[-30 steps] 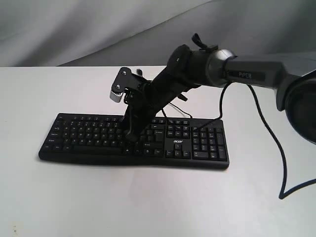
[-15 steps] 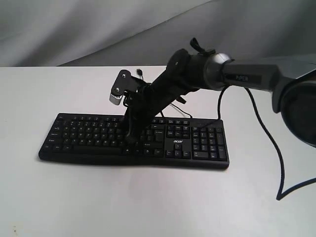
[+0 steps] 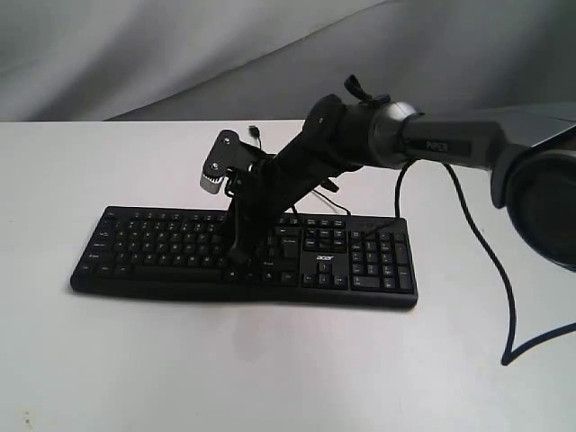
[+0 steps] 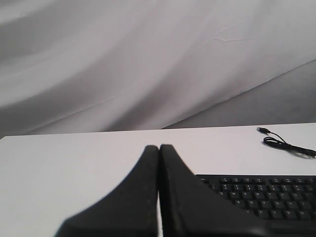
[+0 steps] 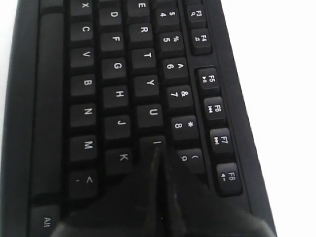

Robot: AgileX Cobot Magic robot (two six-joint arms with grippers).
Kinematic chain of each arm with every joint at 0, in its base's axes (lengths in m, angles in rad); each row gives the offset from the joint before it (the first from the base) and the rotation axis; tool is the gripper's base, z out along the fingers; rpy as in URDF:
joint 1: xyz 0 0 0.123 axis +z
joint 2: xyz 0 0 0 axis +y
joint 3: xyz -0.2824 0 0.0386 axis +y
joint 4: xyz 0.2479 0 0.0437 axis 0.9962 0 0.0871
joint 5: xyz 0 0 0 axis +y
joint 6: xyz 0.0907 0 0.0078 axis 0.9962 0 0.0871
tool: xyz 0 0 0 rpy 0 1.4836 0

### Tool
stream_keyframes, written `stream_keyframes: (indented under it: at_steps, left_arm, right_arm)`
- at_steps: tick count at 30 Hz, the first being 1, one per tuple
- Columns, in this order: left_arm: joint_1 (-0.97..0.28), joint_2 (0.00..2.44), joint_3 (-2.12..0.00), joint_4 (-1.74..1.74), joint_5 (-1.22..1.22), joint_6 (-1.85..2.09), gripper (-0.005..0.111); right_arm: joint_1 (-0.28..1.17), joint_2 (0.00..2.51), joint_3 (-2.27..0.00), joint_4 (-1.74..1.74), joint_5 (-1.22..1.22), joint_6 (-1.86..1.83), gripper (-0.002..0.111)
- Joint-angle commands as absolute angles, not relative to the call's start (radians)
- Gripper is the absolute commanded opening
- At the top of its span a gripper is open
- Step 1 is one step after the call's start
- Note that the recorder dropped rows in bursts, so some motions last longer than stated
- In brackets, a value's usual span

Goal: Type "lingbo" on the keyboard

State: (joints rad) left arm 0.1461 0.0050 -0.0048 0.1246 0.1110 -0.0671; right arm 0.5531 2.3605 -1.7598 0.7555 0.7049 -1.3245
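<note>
The long black keyboard (image 3: 360, 261) with a white "acer" logo lies across the middle of the white table. My right gripper (image 3: 236, 255) reaches over from the right and points steeply down at the letter keys left of centre. In the right wrist view my right gripper (image 5: 158, 149) is shut, empty, and its tip sits on the I key (image 5: 148, 143), between K and 9 on the keyboard (image 5: 113, 69). My left gripper (image 4: 159, 148) is shut on nothing, held above the table well away from the keyboard. It does not show in the exterior view.
The keyboard's thin black cable (image 4: 286, 144) lies coiled behind it with its USB plug (image 3: 255, 132) on the table. A thicker black arm cable (image 3: 495, 270) hangs at the right. Grey cloth (image 3: 135, 54) backs the table.
The right arm's wrist has shifted a little down and left. Its shut fingertips stay down on the same spot of the letter keys.
</note>
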Motion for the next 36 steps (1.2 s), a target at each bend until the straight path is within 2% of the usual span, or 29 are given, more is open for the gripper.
stream_keyframes:
  at_steps: [1,13,18,23,27,30,36]
  left_arm:
    - [0.139,0.000,0.000,0.125,0.105,-0.069,0.001]
    - [0.139,0.000,0.000,0.125,0.105,-0.069,0.001]
    - [0.139,0.000,0.000,0.125,0.105,-0.069,0.001]
    - [0.139,0.000,0.000,0.125,0.105,-0.069,0.001]
    - [0.139,0.000,0.000,0.125,0.105,-0.069,0.001]
    - [0.139,0.000,0.000,0.125,0.105,-0.069,0.001]
    - [0.139,0.000,0.000,0.125,0.105,-0.069,0.001]
  right_arm:
    - [0.548,2.381,-1.753,0.767,0.697,-1.339,0.000]
    - [0.548,2.234,-1.753,0.664,0.843,-1.249,0.000]
    - [0.548,2.037,-1.753,0.534,0.866,-1.043,0.000]
    - [0.548,1.742,-1.751,0.263,0.843,-0.743,0.000]
    - [0.548,1.481,-1.602,0.126,0.748,-0.573,0.000]
    - [0.548,1.237,-1.342,0.123,0.576,-0.510,0.000]
    - [0.548,0.983,-1.043,0.139,0.353,-0.331,0.000]
